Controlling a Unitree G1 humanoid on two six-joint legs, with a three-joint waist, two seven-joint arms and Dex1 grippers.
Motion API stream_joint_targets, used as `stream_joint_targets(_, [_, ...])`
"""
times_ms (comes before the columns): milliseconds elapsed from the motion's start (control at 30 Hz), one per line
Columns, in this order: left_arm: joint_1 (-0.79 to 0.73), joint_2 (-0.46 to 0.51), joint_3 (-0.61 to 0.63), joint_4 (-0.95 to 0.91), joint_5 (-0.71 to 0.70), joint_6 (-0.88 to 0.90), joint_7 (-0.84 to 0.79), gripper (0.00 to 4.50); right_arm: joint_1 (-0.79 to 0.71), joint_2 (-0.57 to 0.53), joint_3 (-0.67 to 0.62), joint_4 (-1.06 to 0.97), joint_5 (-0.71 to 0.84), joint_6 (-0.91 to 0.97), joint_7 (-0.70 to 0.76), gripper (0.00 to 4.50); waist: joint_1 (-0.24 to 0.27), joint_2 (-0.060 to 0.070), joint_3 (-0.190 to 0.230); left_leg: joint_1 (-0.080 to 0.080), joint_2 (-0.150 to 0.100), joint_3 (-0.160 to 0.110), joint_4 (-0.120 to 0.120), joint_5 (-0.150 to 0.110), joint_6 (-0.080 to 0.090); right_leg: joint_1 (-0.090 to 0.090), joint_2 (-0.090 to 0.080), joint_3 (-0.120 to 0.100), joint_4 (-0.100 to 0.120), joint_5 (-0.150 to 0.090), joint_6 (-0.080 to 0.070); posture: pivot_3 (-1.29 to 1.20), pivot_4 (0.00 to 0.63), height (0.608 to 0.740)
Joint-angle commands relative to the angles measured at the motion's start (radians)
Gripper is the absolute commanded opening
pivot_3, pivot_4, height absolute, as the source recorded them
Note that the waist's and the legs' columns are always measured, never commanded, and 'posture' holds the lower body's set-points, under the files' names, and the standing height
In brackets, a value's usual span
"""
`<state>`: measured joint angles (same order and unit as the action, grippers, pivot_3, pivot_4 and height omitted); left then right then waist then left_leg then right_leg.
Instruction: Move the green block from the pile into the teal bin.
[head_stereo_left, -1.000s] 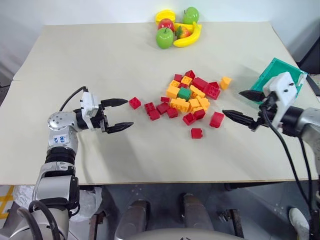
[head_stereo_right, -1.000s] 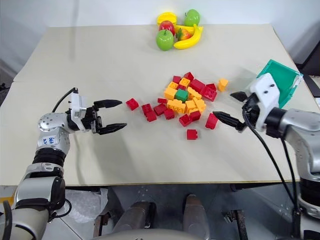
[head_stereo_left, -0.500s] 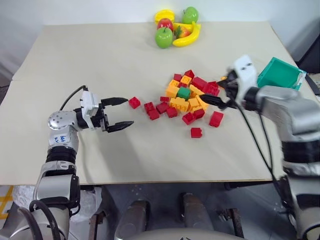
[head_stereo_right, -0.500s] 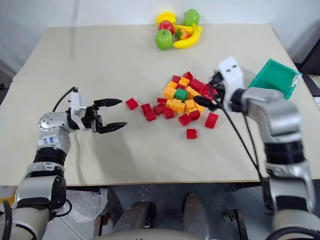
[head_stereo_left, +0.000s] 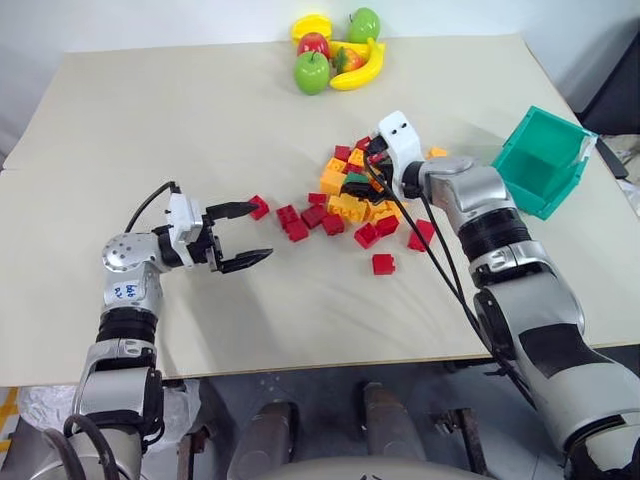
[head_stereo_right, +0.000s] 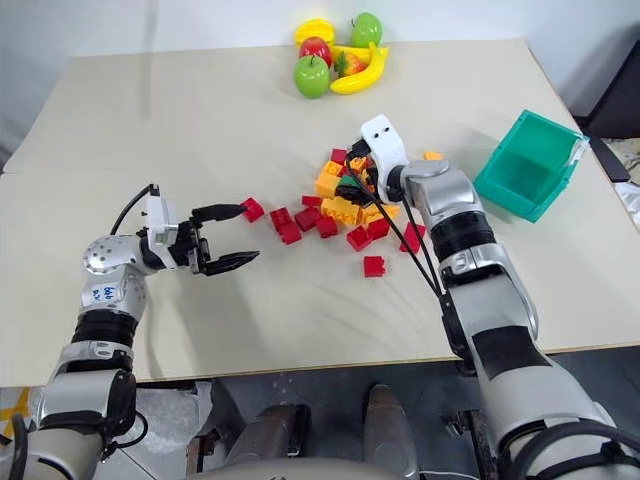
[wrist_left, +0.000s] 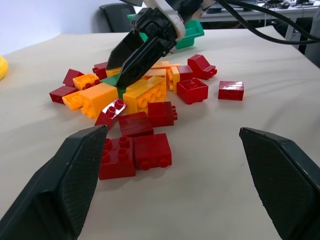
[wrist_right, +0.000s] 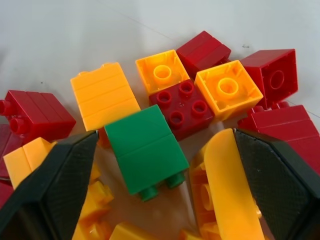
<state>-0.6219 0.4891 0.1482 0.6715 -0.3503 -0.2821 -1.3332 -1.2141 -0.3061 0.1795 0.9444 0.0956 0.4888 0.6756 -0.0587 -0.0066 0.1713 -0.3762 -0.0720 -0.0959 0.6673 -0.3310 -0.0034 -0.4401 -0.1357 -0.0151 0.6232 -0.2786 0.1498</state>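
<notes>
The green block (wrist_right: 146, 148) is lying on its side in the pile (head_stereo_left: 372, 192) of red and orange bricks, framed between the spread fingers of the right gripper (head_stereo_left: 358, 185), which is being held just over it with nothing grasped. The left gripper (head_stereo_left: 246, 236) is being held released above the table (head_stereo_left: 200, 120), well apart from the teal bin (head_stereo_left: 541, 160).

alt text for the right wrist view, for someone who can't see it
The right gripper, jaws open, frames the green block, which lies on its side among the red and orange bricks of the pile on a pale table.
</notes>
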Motion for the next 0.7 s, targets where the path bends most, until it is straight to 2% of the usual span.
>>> stream_joint_targets(33, [0.013, 0.017, 0.019, -0.056, -0.023, 0.009, 0.017, 4.50, -0.027, 0.026, 0.036, 0.079, -0.061, -0.038, 0.056, 4.48, -0.001, 0.000, 0.000, 0.000, 0.000, 0.000, 0.001, 0.000, 0.000, 0.000, 0.000, 0.000, 0.001, 0.000, 0.000, 0.00, 0.150, 0.740])
stream_joint_targets(133, [0.023, 0.019, 0.021, -0.071, -0.024, 0.015, 0.028, 4.50, -0.046, 0.044, 0.035, 0.114, -0.081, -0.040, 0.089, 4.48, -0.002, 0.000, 0.000, 0.000, 0.000, 0.000, 0.001, 0.000, -0.001, 0.000, 0.000, 0.000, 0.002, 0.000, 0.000, 0.00, 0.150, 0.740])
stream_joint_targets(267, [0.030, 0.020, 0.021, -0.085, -0.025, 0.021, 0.036, 4.50, -0.057, 0.057, 0.058, 0.082, -0.098, -0.003, 0.215, 4.48, -0.006, 0.000, 0.000, 0.001, 0.001, 0.000, 0.001, 0.001, -0.001, 0.000, 0.001, 0.001, 0.002, 0.000, 0.000, 0.00, 0.150, 0.740])
stream_joint_targets(533, [0.027, 0.017, 0.019, -0.088, -0.024, 0.024, 0.047, 4.50, -0.082, 0.069, 0.059, 0.120, -0.145, -0.005, 0.206, 4.48, 0.000, 0.001, 0.000, 0.001, 0.000, 0.000, 0.003, 0.001, -0.002, 0.000, 0.000, 0.001, 0.004, 0.000, 0.000, 0.00, 0.150, 0.740])
stream_joint_targets(700, [0.023, 0.017, 0.018, -0.084, -0.023, 0.023, 0.051, 4.50, -0.070, 0.049, 0.063, 0.060, -0.152, -0.010, 0.244, 4.48, 0.003, 0.001, 0.000, 0.001, 0.000, -0.001, 0.005, 0.001, -0.001, 0.001, 0.000, 0.001, 0.004, 0.000, 0.000, 0.00, 0.150, 0.740])
